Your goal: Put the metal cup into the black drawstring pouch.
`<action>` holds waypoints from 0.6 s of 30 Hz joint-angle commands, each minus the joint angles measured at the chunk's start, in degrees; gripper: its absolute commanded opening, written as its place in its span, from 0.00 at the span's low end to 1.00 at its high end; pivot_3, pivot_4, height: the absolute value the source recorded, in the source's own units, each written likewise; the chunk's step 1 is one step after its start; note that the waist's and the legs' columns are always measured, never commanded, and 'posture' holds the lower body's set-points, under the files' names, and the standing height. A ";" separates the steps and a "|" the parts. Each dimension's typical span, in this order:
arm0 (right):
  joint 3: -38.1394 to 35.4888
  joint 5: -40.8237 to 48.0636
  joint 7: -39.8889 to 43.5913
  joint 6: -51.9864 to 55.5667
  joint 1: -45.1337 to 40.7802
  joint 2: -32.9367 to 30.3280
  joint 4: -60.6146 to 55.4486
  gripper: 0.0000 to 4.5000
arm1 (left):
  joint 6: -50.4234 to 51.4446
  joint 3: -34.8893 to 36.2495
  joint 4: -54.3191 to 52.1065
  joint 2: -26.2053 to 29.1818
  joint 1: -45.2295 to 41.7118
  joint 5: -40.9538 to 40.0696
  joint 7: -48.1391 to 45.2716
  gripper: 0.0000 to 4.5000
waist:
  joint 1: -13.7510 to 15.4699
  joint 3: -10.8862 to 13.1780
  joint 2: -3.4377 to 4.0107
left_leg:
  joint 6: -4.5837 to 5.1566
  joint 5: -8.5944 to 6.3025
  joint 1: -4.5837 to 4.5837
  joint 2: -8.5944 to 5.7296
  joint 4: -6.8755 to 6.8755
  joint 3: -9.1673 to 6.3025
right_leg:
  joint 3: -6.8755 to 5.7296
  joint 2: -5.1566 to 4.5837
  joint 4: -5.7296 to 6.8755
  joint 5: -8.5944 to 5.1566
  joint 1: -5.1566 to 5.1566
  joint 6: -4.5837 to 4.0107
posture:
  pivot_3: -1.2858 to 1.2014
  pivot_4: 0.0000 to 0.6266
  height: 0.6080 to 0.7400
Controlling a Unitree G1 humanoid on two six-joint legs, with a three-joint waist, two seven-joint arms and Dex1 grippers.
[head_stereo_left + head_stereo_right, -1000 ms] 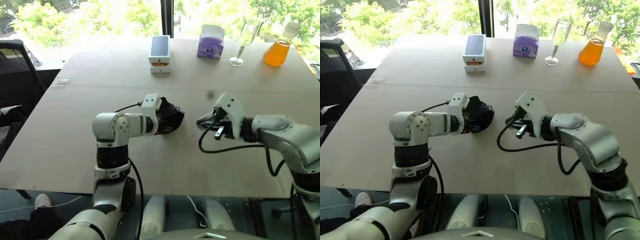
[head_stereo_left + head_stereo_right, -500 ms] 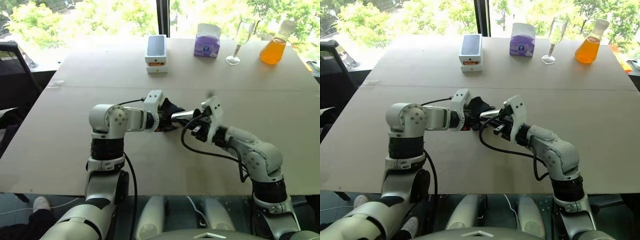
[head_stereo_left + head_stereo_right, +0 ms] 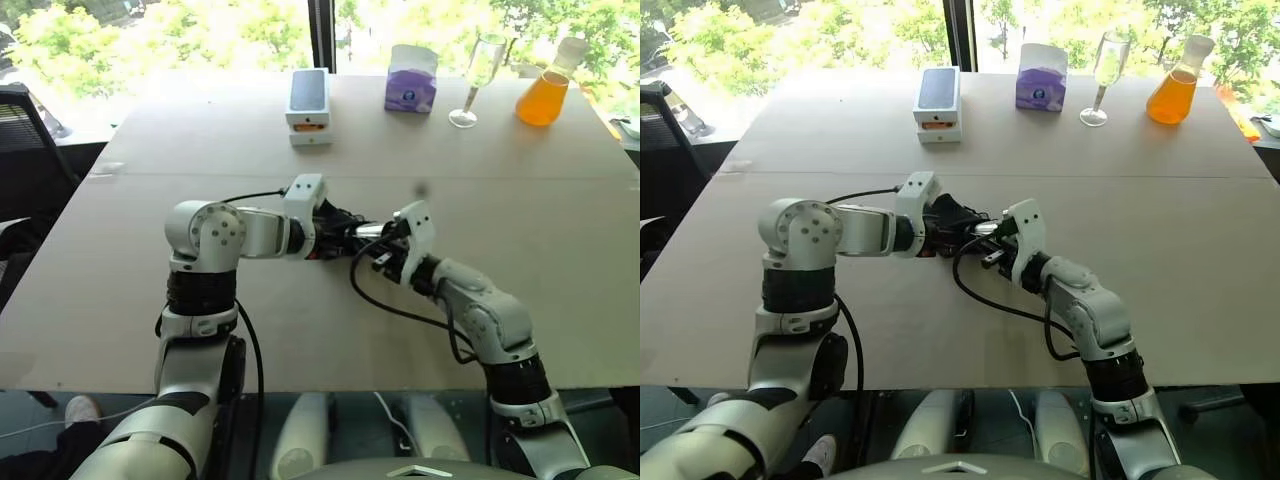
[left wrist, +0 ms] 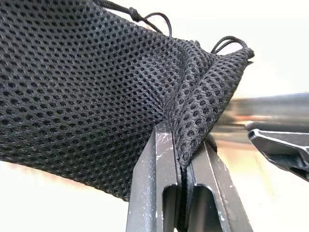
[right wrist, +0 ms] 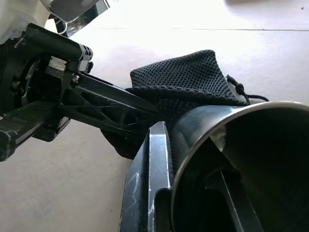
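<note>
1. A pale table point(image 3: 120, 300) stands before bright windows with green trees outside. Along its far edge, from 11 to 1 o'clock, stand a phone box point(image 3: 308, 105), a purple tissue box point(image 3: 411, 79), a stemmed glass point(image 3: 474, 82) and a flask of orange liquid point(image 3: 543, 96).
2. The pouch point(image 4: 87, 92) hangs near the table's middle. The left gripper point(image 4: 182, 166) has its jaws pinched tight on a fold of mesh at the pouch's rim; the cord point(image 4: 145, 18) trails off beside the mouth.
3. The right gripper point(image 3: 385, 240) is clamped on the cup's wall, one finger point(image 5: 150, 183) outside and the other inside. The cup point(image 5: 241, 159) lies about level, base toward the pouch at 9 o'clock of it, touching or just beside the fabric.
4. Step in hand, as I judge it: bringing the cup up to the pouch's mouth. The cup is not yet inside.
5. The mouth looks bunched rather than gaping, held at one point only. The next move calls for finding the opening with the cup's base and sliding it in while the left grip holds the rim steady; otherwise the cup may just push the fabric aside.
</note>
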 commanded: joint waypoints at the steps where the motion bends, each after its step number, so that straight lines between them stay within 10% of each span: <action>1: 1.47 -0.09 2.19 -5.41 0.72 2.62 2.22 0.02 | 0.09 -1.26 -1.95 -0.13 -4.31 -4.46 -0.08 0.00 | -0.01 0.00 -0.01 | -0.01 0.00 -0.03 0.00 0.01 -0.01 | -0.01 0.01 0.00 0.00 -0.02 0.00 | 0.52 0.24 1.00; 18: -0.61 -5.09 3.69 -29.99 -9.09 12.68 22.23 0.02 | 0.08 -12.87 -8.65 5.01 -9.43 0.39 -4.47 0.00 | -0.26 0.04 -0.01 | -0.12 0.07 -0.03 0.06 -0.14 0.16 | 0.18 0.11 0.01 0.01 -0.19 -0.01 | 0.52 0.24 1.00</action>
